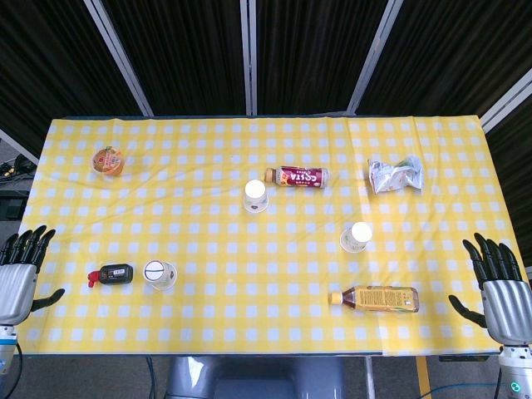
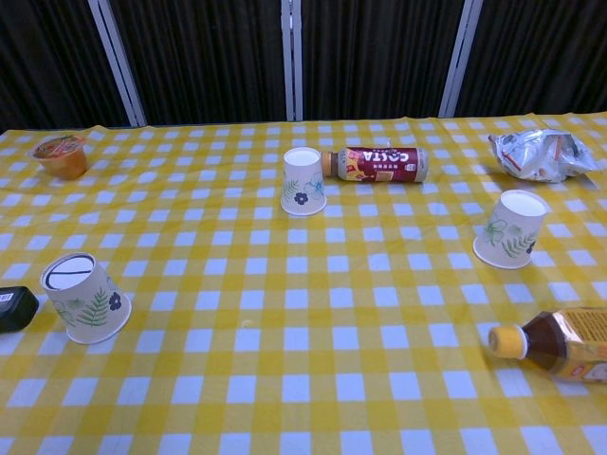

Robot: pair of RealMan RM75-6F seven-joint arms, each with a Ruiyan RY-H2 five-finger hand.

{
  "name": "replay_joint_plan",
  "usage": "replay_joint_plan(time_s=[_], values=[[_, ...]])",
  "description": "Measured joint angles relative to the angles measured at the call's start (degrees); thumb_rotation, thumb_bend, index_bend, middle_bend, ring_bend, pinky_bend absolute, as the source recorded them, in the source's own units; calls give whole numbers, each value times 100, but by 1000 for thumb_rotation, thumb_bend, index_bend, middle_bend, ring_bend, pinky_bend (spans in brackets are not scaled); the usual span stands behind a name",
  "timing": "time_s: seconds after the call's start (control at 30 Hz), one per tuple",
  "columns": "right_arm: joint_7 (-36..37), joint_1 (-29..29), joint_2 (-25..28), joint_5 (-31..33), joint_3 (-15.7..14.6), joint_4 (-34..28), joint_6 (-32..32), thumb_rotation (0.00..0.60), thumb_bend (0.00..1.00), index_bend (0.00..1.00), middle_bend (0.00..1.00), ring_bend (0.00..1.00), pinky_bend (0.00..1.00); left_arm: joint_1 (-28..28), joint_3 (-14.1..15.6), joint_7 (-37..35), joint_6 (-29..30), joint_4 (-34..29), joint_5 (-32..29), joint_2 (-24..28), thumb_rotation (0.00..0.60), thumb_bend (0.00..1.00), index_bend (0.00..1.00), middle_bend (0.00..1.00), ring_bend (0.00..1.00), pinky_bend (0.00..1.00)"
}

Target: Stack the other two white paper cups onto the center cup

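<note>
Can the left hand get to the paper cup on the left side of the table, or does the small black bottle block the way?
Probably yes. The left hand is open at the table edge, and the left cup stands upside down beside the black bottle. The bottle lies between them, but approaching from above or the near side looks free.

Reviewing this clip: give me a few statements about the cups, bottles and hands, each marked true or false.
1. All three paper cups stand upside down and apart. True: center cup, left cup, right cup.
2. The Costa bottle stands upright. False: it lies on its side behind the center cup.
3. Both hands rest open at the table's near corners. True: left hand, right hand.
4. The right cup is already stacked on the center cup. False: nothing is stacked.
5. The tea bottle lies near the right cup. True.
</note>
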Motion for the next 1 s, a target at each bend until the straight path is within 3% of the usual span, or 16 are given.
replay_joint_plan(time_s=[0.63,0.87,1.0], values=[[187,5,50,64,32,-33,-56,600,74,0,0,0,0,-104,32,89,-139,-59,71,-56,600,132,4,0,0,0],[287,16,64,137,46,17,-131,600,74,0,0,0,0,-259,-7,190,-332,-169,66,-143,600,186,236,0,0,0],[296,18,66,125,43,6,-137,600,74,0,0,0,0,-437,-33,270,-672,-232,-50,-204,600,186,299,0,0,0]])
